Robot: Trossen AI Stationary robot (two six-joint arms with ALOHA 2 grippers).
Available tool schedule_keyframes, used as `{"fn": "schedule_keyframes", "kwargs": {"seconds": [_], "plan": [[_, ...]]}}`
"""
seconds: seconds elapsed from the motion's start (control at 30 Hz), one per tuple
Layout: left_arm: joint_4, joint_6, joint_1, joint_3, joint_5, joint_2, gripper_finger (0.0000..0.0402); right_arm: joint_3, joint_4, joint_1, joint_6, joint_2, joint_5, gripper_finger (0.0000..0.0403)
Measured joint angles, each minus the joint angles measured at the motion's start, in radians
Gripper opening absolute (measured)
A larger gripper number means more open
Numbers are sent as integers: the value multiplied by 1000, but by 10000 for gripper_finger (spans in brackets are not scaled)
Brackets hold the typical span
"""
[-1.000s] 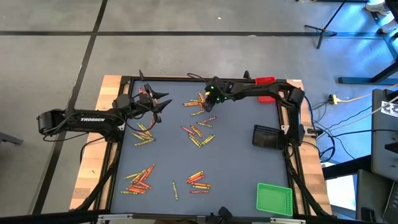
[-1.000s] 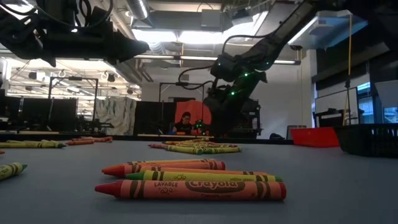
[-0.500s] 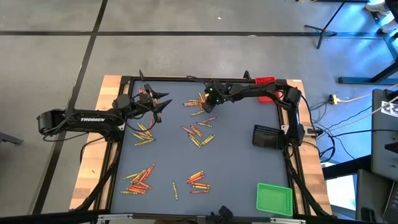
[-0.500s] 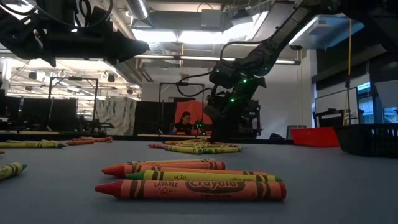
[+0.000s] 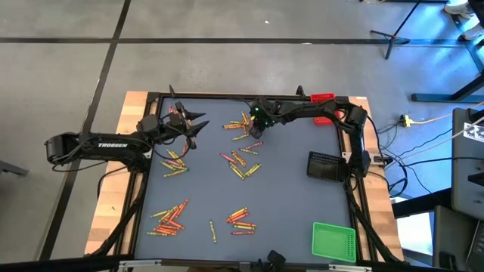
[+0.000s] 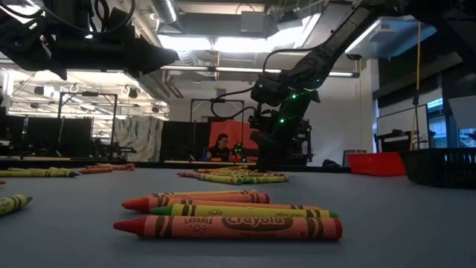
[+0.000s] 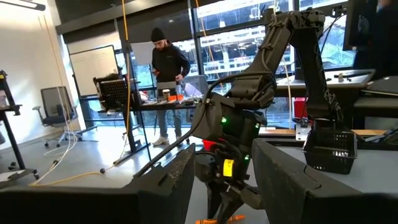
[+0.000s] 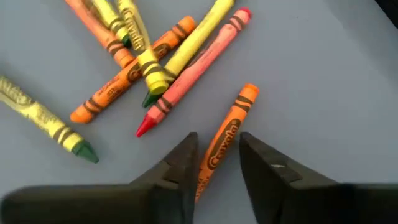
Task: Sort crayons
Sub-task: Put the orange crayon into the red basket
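The right hand (image 8: 214, 163) is reaching down near the surface's (image 5: 295, 196) far edge, its dark tapered fingers (image 8: 176, 169) narrowly straddling an orange paper-wrapped crayon (image 8: 224, 142); contact cannot be told. Thin waxy crayons (image 5: 240, 166) are lying scattered over the matte grey surface. The left hand (image 5: 198, 127) is hovering near the left edge, fingers parted, empty.

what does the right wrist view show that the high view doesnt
Only the right wrist view: the right end effector straddling one orange crayon, with its wrapper stripes plain, beside a red crayon. Only the high view: the left end effector waiting at the table's left, and the black tray and green tray. Both: the crayon cluster at the far middle.
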Motion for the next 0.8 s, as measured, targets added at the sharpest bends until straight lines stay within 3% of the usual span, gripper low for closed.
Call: {"fn": "schedule_keyframes", "kwargs": {"seconds": [0.23, 0.5, 0.8], "plan": [[0, 0, 0, 0, 0, 0, 144, 0, -6, 0, -89, -1, -3, 12], [1, 0, 0, 0, 0, 0, 144, -7, -84, -1, -122, -48, 19, 29], [1, 0, 0, 0, 0, 0, 144, -5, -293, -1, -123, -235, 113, 15]]}}
